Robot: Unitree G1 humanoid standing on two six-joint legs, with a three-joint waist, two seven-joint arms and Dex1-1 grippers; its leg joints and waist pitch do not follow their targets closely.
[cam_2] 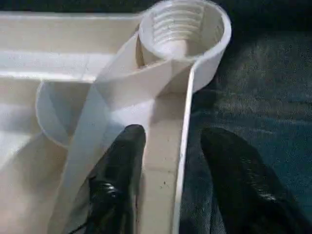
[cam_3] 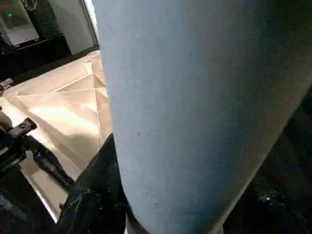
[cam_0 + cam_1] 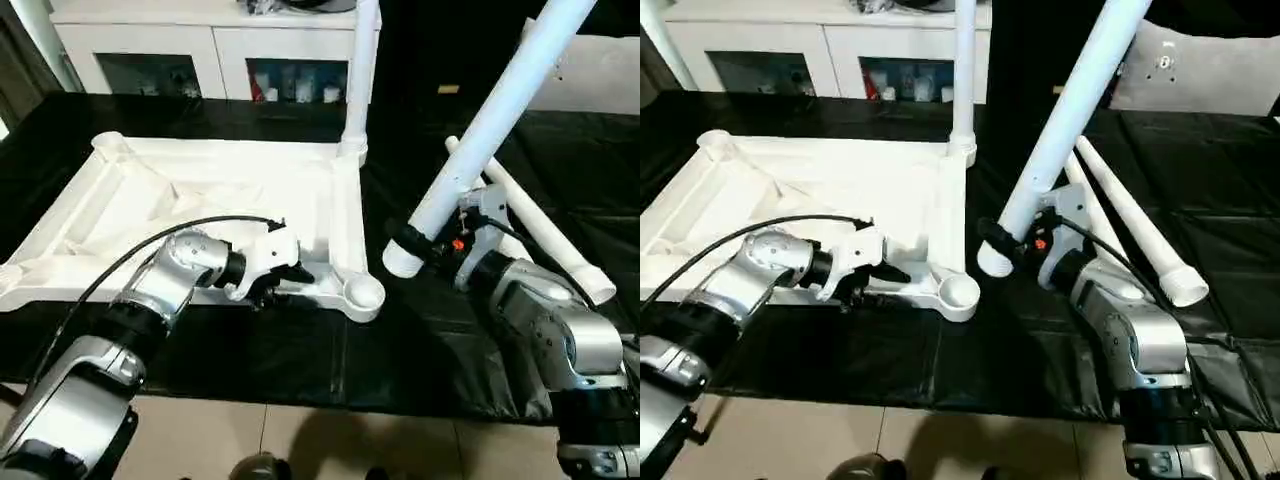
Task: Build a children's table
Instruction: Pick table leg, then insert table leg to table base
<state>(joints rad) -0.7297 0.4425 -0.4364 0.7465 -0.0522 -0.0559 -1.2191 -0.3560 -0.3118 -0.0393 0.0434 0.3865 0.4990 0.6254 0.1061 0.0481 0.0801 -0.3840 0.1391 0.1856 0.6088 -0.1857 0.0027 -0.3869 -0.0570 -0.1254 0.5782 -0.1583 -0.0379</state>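
White leg [image 3: 497, 120]: right gripper [image 3: 432, 243] grips it, slanting up and away
Empty socket [image 3: 362, 293]: just left of leg's end
Left gripper [image 1: 170, 156]: straddling table [image 3: 150, 200] rim, grip unclear

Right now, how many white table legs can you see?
4. One stands upright in the tabletop's far corner socket. One is tilted in the right gripper, at. Two lie on the black cloth beyond it.

One white table top [image 3: 200, 200] is lying upside down w/ three corner sockets [image 3: 362, 293] showing. Four white legs [image 3: 500, 110] are showing: one standing in a socket, one being held, two lying on the black cloth. Two grippers [image 3: 275, 285] are working. One white cabinet [image 3: 210, 40] is standing behind.
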